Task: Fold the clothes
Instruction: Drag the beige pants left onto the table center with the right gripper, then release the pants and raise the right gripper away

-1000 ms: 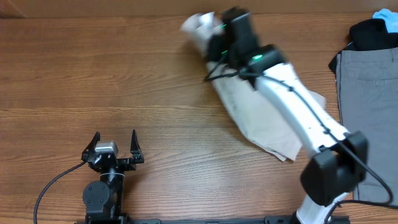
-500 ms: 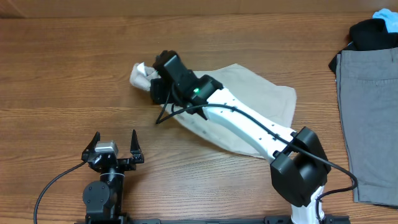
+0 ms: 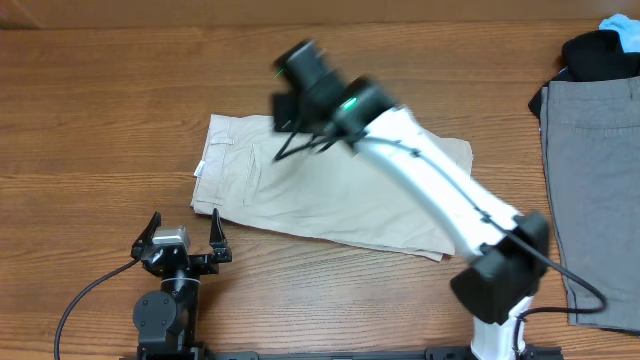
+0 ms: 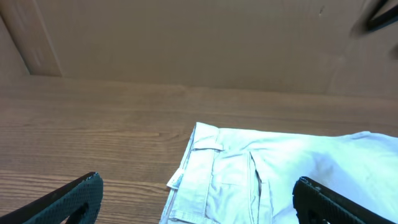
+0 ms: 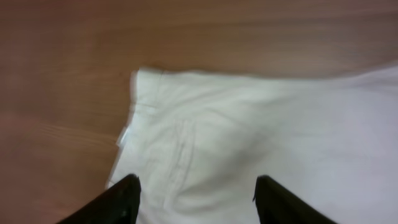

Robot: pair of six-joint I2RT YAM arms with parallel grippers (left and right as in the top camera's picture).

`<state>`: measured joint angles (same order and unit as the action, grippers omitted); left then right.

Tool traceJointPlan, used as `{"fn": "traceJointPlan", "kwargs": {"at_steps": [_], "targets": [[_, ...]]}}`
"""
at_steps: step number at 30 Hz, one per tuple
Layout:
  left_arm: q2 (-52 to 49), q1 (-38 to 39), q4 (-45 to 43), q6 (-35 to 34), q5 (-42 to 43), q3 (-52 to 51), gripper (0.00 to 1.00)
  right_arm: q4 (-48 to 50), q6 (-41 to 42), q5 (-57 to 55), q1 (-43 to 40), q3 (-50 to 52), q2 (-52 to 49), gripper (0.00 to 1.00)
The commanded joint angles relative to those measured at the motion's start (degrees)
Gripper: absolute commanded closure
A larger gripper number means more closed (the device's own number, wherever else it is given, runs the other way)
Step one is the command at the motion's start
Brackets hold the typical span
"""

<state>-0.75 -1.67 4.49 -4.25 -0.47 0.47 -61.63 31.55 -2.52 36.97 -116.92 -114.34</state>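
The clothes are light beige shorts (image 3: 310, 195) lying spread flat in the middle of the wooden table, waistband end to the left. My right gripper (image 3: 292, 72) hovers blurred above their far edge. In the right wrist view its jaws (image 5: 198, 182) stand open with nothing between them, and the shorts (image 5: 249, 124) lie below. My left gripper (image 3: 185, 216) rests open at the near edge, just short of the waistband corner. The left wrist view shows the shorts (image 4: 280, 168) ahead of that open gripper (image 4: 196, 186), with a small white label at the edge.
A grey garment (image 3: 590, 170) lies along the right side of the table. A black item (image 3: 600, 50) and something blue (image 3: 620, 22) sit at the far right corner. A brown wall (image 4: 186, 37) stands behind the table.
The right gripper carried the bunched shorts leftward, let go and opened, then pulled back toward the far side. The shorts now lie flat. The left arm has not moved.
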Motion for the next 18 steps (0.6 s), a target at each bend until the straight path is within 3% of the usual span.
{"fn": "traceJointPlan", "kwargs": {"at_steps": [1, 3, 4, 9, 18], "targets": [[0.5, -0.7, 0.0, 0.9, 0.3, -0.2, 0.0, -6.9, -0.3, -4.8, -7.0, -5.6, 4.9, 0.33], [0.5, -0.7, 0.0, 0.9, 0.3, -0.2, 0.0, -13.8, -0.3, -4.5, -13.0, -5.7, 5.4, 0.04], [0.5, -0.7, 0.0, 0.9, 0.3, -0.2, 0.0, -16.8, -0.3, -4.5, -15.3, -5.6, 5.3, 0.0], [0.5, -0.7, 0.0, 0.9, 0.3, -0.2, 0.0, -28.0, -0.3, -3.4, -24.1, -1.9, 3.8, 0.0], [0.5, -0.7, 0.0, 0.9, 0.3, -0.2, 0.0, -27.6, 0.2, 2.7, -27.1, 4.0, 3.8, 0.03]]}}
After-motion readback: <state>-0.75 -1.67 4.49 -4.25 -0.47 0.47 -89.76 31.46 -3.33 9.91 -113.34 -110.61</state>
